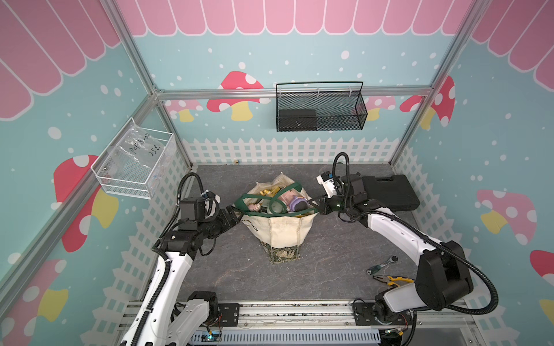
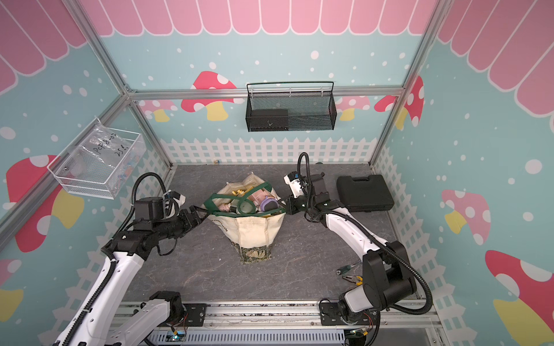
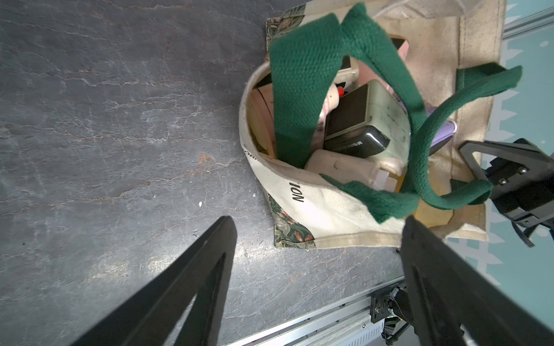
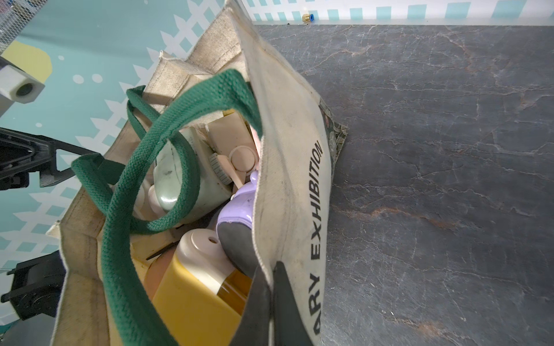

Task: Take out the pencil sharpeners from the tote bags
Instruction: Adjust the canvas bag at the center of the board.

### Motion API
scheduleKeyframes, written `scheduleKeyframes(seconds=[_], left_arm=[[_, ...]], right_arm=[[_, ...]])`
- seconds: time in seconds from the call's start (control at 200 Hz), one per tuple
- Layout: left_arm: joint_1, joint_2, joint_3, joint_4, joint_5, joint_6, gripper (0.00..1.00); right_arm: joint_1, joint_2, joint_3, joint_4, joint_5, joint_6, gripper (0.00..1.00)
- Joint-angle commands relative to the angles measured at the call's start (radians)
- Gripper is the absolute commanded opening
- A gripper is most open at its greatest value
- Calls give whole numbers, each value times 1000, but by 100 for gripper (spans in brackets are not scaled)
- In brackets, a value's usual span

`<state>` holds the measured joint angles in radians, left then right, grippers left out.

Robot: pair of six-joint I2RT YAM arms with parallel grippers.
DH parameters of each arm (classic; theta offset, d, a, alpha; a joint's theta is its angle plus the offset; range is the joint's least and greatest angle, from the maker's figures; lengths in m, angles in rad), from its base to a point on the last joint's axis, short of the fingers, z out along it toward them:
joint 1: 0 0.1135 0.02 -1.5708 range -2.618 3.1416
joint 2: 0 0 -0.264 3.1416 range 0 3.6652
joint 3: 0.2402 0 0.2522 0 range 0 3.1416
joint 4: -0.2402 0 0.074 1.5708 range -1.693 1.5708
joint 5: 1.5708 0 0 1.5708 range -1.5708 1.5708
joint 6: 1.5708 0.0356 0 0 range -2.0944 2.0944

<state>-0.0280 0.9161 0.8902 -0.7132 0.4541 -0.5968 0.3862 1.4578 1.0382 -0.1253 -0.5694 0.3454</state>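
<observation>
Dark green woven strap handles [image 3: 302,90] loop across the mouth of the cream canvas tote bag [image 1: 281,230], leaving narrow gaps; the surrounding grey stone-patterned tabletop [image 1: 239,275] lies open.

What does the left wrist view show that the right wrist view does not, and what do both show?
Only the left wrist view shows the dark panel of the green sharpener and the metal rail. Only the right wrist view shows the word EXHIBITION and a small brass fitting. Both show the bag, its green straps, the green sharpener, the gray table, the left fingers apart, and the right fingers on the bag's rim.
</observation>
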Motion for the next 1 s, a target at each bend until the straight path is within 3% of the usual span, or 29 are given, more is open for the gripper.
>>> scheduleKeyframes(seconds=[0.0,0.28,0.71,0.991], left_arm=[[4,17,2,16,75,-12,85],[5,83,41,6,128,48,79],[17,246,139,13,62,81,80],[17,332,157,11,5,105,63]], right_arm=[[13,-48,-28,3,-92,10,0],[13,-110,-88,76,-117,-2,0],[12,-163,-176,185,-126,-3,0],[13,-175,-189,192,-126,-6,0]])
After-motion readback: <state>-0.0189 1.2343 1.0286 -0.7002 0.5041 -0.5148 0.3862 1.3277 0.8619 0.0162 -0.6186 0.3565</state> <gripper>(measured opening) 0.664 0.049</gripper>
